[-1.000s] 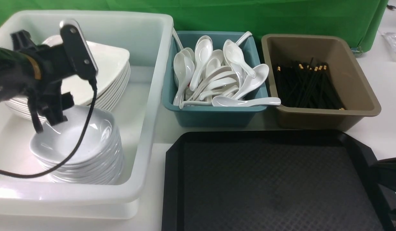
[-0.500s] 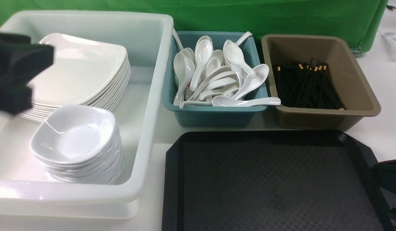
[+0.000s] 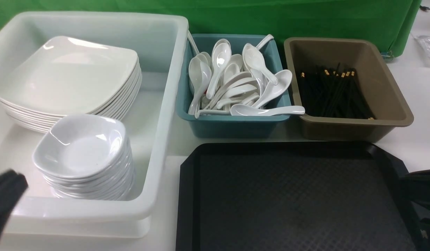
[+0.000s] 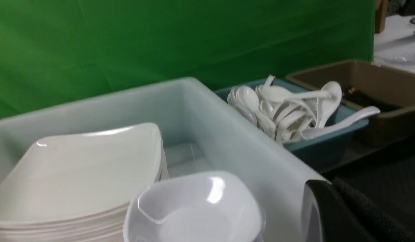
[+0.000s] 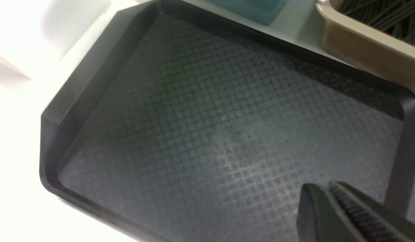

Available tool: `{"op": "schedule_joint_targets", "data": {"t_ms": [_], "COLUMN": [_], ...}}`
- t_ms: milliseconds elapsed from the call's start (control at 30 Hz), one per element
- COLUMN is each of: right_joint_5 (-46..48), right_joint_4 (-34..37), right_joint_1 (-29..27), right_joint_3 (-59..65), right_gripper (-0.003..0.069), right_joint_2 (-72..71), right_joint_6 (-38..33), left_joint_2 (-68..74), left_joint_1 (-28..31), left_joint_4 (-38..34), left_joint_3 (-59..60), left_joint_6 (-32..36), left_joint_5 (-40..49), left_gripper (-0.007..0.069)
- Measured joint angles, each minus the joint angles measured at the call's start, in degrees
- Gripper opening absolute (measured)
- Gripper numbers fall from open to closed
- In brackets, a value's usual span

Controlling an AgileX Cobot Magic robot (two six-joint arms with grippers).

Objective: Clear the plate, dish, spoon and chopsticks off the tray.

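Green cloth [image 3: 270,14] backs a white surface [image 3: 417,146] carrying four containers. At the robot's left stands a white tub [image 3: 166,104] holding two stacks: the plate [image 3: 67,75] tops the pile of large square ones toward the far wall, and the dish [image 3: 81,144] tops the pile of small ones nearer the camera, the two piles just beside each other. A teal bin [image 3: 232,123] to the tub's right is heaped with white spoons; the spoon [image 3: 267,110] lying across its near rim overhangs toward a brown bin [image 3: 354,125]. That bin holds the chopsticks [image 3: 333,92], black with gold bands, in a loose bundle. In front of both bins sits the tray [image 3: 295,198], its textured floor bare.

Left gripper [image 4: 348,215] is at the tub's near outer corner; its jaws are shut on nothing. Right gripper [image 5: 332,210] hangs above the tray's right side, jaws pressed together, holding nothing.
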Motion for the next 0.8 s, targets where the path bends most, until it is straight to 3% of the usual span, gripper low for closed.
{"op": "schedule_joint_targets", "data": {"t_ms": [367, 500, 567, 800], "right_joint_5": [-0.2, -2.8, -8.2, -22.6], "right_joint_4": [0.0, -1.4, -1.2, 0.6], "right_joint_1": [-0.8, -8.2, -14.6, -29.8], "right_joint_3": [0.0, 0.9, 4.4, 25.8], "right_gripper": [0.0096, 0.0101, 0.0088, 0.0016], "right_joint_2": [-0.3, -2.9, -7.0, -26.1], "right_joint_6": [0.0, -2.8, -6.9, -14.6], "left_joint_2": [-0.2, -0.3, -0.4, -0.5], "left_joint_1": [0.0, 0.0, 0.0, 0.0], "left_joint_4": [0.4, 0.6, 0.8, 0.8], "left_joint_3": [12.0, 15.6, 16.1, 16.1], "left_joint_6": [0.1, 0.4, 1.7, 2.9], "left_joint_5": [1.2, 1.4, 1.5, 0.6], "left_gripper": [0.0013, 0.0013, 0.0013, 0.0013]}}
